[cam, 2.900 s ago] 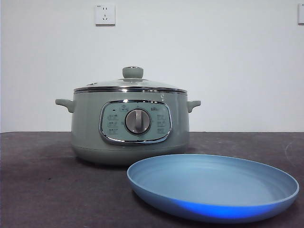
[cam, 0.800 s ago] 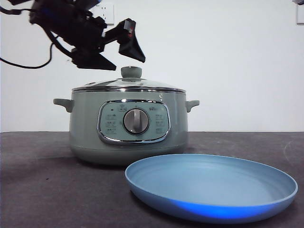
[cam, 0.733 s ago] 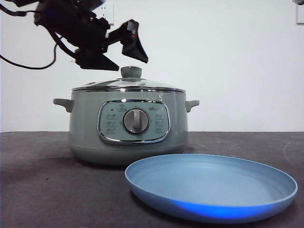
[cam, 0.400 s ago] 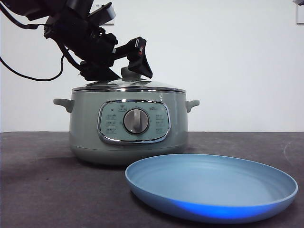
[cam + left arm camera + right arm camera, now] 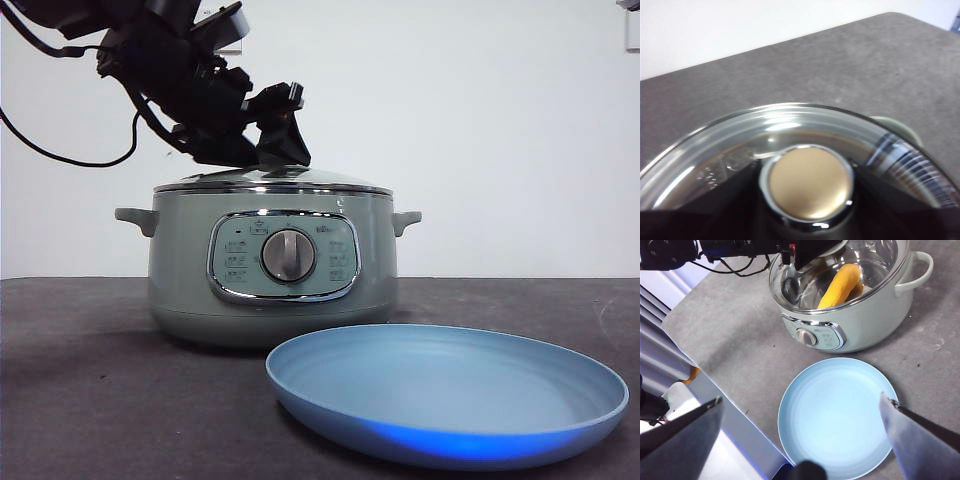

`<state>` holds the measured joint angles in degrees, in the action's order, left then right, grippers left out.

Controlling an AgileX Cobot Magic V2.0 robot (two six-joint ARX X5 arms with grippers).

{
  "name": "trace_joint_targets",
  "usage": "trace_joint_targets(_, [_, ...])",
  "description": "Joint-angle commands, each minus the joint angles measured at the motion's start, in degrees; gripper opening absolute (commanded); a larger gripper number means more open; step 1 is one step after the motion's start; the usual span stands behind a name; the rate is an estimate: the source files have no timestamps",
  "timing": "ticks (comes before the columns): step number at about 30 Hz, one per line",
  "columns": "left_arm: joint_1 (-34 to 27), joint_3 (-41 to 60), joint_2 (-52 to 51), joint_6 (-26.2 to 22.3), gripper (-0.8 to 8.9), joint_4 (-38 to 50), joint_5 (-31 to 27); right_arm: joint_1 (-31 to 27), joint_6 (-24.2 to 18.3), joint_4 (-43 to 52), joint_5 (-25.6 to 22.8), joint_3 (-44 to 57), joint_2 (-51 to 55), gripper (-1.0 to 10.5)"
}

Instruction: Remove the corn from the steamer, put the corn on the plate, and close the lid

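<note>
Lowered left gripper straddles lid knob.

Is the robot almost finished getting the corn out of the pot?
Not yet. Nothing is done: the lid sits on the steamer, the corn inside, the plate bare. The left gripper flanks the lid's knob. Lifting, moving corn and closing remain.

Left gripper covers the lid knob in the front view; the corn shows partly through glass.
</note>
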<state>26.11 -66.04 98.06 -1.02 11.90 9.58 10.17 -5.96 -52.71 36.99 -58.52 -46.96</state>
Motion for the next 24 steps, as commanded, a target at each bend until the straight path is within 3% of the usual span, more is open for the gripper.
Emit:
trace_joint_targets(1, [0.17,0.31,0.24,0.98,-0.08,-0.79,1.07,0.11,-0.07,0.24,-0.09,-0.17,0.02,5.7])
trace_joint_targets(24, [0.04,0.31,-13.68,0.79,-0.08,-5.25,2.54,0.11,-0.11,0.39,-0.09,-0.17,0.02,5.7])
